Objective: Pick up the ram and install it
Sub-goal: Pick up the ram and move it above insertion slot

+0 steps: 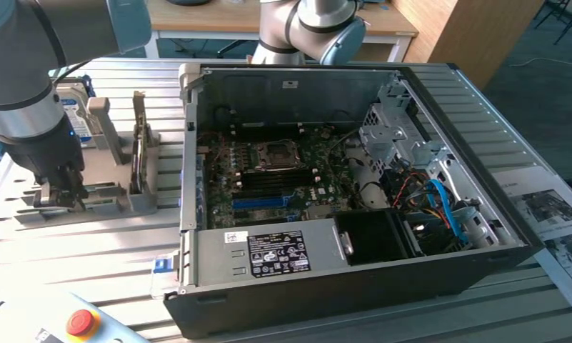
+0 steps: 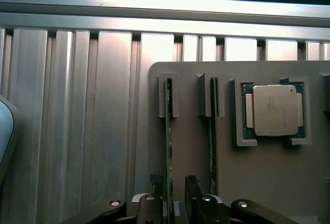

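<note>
end effector [image 2: 174,184] released, straddling ram [image 2: 168,131] standing in holder [image 2: 258,182] on desk [image 2: 103,131]; ram not yet gripped or lifted, install outstanding.

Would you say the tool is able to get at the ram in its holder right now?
Probably yes: the open tool sits astride the ram, a finger on each side, nothing covering it; the second stick stands apart.
</note>
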Tool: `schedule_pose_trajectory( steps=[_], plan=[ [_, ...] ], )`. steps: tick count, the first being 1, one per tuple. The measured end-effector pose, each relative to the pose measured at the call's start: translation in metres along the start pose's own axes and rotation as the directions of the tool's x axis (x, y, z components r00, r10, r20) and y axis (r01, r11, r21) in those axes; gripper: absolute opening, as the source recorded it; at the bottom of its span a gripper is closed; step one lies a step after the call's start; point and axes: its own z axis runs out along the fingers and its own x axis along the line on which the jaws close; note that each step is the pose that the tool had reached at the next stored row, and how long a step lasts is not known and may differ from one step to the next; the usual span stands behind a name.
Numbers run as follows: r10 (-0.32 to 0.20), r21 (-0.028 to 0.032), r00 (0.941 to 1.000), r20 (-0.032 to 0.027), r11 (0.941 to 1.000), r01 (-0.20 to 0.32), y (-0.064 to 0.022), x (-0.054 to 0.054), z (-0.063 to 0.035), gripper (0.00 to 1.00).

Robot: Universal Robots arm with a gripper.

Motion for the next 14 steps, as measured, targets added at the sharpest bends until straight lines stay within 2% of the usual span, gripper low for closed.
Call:
schedule_pose_trajectory(
  steps=[14],
  plan=[
    [0.000, 0.0000, 1.0000, 0.0000, 1.0000, 0.000, -0.0001, 0.0011, 0.0013, 0.31]
  ],
)
